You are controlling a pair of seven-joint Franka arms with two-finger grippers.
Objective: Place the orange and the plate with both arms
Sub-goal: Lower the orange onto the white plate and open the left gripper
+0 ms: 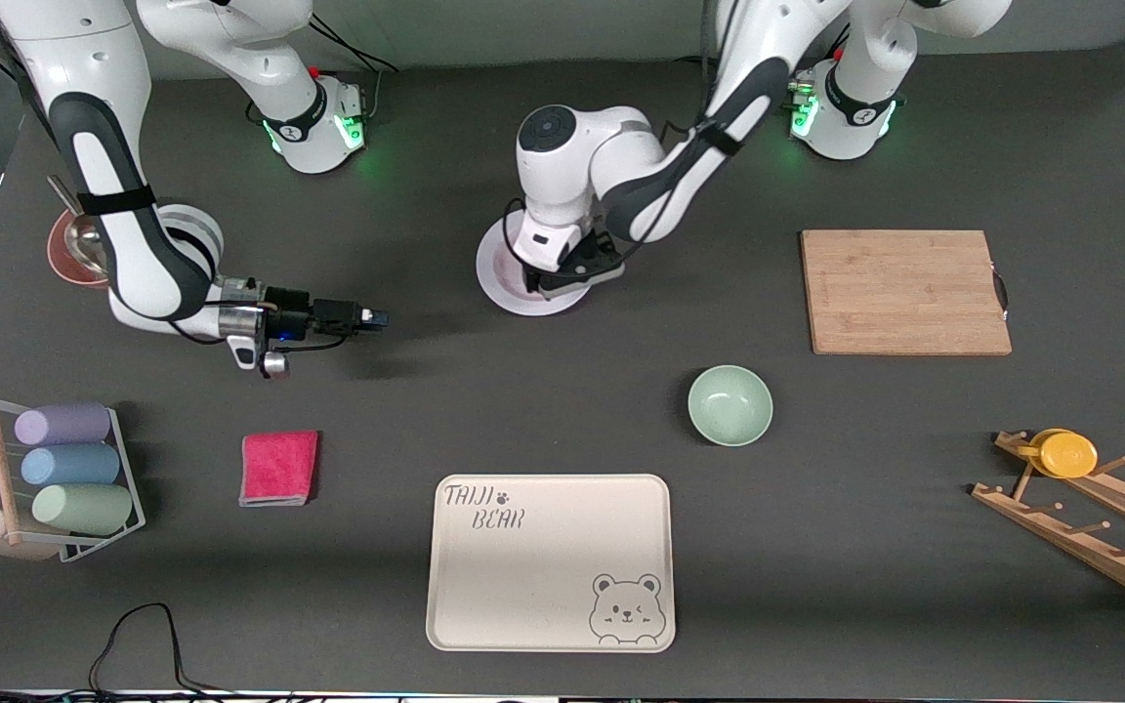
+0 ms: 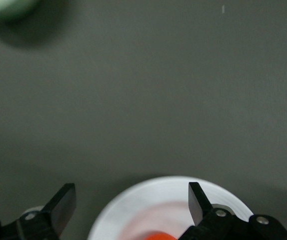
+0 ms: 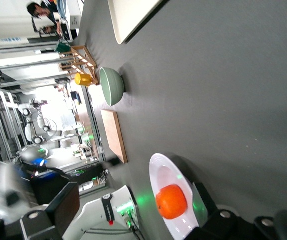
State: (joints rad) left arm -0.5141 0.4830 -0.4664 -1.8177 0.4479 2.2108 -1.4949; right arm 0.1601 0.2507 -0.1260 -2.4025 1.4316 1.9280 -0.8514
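The pale plate [image 1: 502, 283] lies on the dark table at mid-table, toward the robots' bases. The orange is hidden under the left gripper in the front view; it shows on the plate in the right wrist view [image 3: 171, 201] and at the edge of the left wrist view [image 2: 156, 236]. My left gripper [image 1: 567, 278] hangs over the plate [image 2: 148, 200], open and empty, its fingers [image 2: 198, 202] wide apart. My right gripper [image 1: 375, 317] is open and empty, high over bare table beside the plate [image 3: 166, 172], toward the right arm's end, pointing at it.
A mint-green bowl [image 1: 729, 405] and a cream bear tray [image 1: 550, 561] lie nearer the front camera. A wooden board [image 1: 904, 291] and a rack with a yellow cup [image 1: 1065, 454] are toward the left arm's end. A pink cloth [image 1: 278, 467] and a cup rack [image 1: 55, 478] are toward the right arm's end.
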